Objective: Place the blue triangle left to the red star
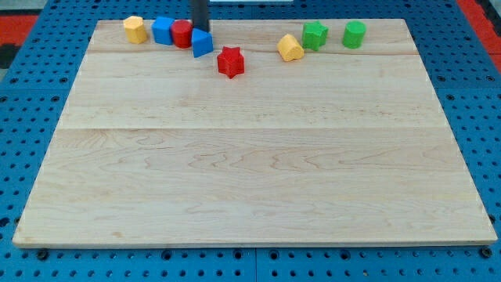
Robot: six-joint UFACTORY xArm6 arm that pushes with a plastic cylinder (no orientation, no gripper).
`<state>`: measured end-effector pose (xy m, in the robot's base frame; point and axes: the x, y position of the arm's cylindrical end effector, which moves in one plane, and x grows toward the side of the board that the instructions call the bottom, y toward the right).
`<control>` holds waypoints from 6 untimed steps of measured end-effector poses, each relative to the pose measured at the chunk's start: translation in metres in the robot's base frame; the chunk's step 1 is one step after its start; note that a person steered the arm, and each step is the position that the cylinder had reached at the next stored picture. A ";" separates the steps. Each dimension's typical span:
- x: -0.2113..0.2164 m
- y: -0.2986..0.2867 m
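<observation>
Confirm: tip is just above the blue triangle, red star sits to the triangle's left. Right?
Not quite. In the camera view my tip is just above the blue triangle, but the red star sits to the triangle's right and slightly lower, not its left.

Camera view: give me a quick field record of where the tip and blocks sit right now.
my tip: at the view's top, just above the blue triangle, appears to touch it
blue triangle: upper left of the red star, close but apart
red star: right of and below the triangle
red cylinder: against the triangle's left
blue cube: left of the red cylinder
yellow blocks: far left; right of star
green blocks, top right
</observation>
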<state>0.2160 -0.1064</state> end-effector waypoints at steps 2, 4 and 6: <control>0.020 0.041; 0.012 0.047; 0.040 0.031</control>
